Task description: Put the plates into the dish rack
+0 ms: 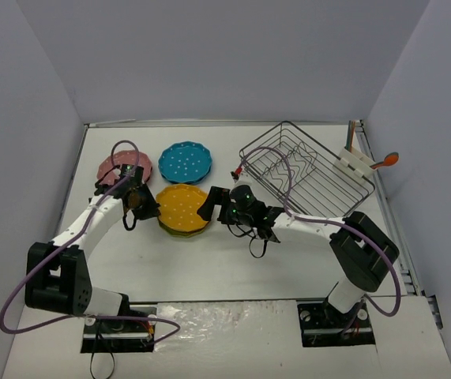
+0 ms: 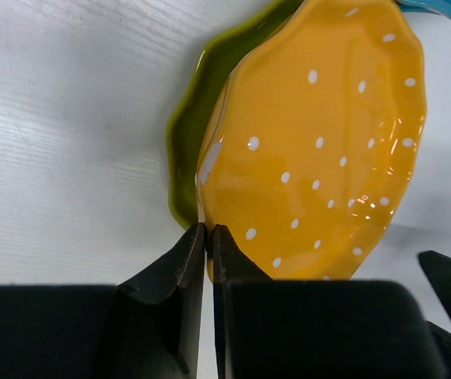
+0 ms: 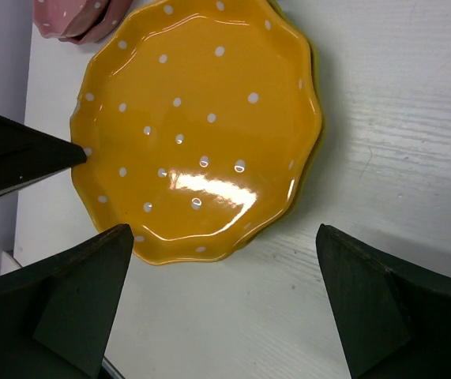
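Nothing's loaded yet: the rack holds no plates, and the pink plate, blue plate and orange plate, stacked on a green plate, all sit on the tabletop. Left end effector is clenched on the orange plate's rim, while the right end effector hangs wide open over it. Looks like pickup number one, all plates to go.

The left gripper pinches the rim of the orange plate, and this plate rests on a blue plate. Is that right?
Not quite. The orange plate rests on a yellow-green plate, not a blue one; the left wrist view shows its green rim underneath. The left gripper does pinch the orange rim.
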You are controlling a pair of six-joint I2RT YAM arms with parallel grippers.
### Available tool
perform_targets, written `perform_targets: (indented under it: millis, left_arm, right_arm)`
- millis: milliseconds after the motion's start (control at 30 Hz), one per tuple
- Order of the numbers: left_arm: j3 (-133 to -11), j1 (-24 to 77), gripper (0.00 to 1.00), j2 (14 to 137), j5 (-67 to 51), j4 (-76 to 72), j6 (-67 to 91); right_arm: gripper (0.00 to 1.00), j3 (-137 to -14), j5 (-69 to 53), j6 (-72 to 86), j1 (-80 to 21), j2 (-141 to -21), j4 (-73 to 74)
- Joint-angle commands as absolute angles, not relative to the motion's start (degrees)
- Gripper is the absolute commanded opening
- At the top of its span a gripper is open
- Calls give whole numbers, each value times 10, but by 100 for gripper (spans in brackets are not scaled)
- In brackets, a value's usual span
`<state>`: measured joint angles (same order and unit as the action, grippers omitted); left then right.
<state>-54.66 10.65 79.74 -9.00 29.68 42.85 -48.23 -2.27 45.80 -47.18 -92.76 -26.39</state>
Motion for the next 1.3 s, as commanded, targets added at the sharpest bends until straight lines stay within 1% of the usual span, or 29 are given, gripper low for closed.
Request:
perform_targets:
  millis: [0, 233, 433, 967, 1067, 1267]
  left_arm:
    - [-538, 113, 0, 745, -147, 226, 504]
    - [-516, 113, 0, 713, -157, 212, 542]
    - [-507, 113, 0, 708, -167, 196, 562]
    - [-467, 124, 0, 691, -184, 160, 601]
    - [-467, 126, 0, 693, -197, 160, 605]
    - [-463, 130, 0, 684, -197, 159, 610]
  right_arm:
    - [98, -485, -62, 563, -468, -952, -357]
    - [98, -465, -95, 638, -468, -986, -422]
    - [98, -453, -101, 663, -470, -995, -439]
    - [94, -418, -116, 728, -470, -1036, -564]
    - [92, -405, -124, 746, -470, -1034, -597]
    - [92, -399, -114, 741, -470, -1009, -591]
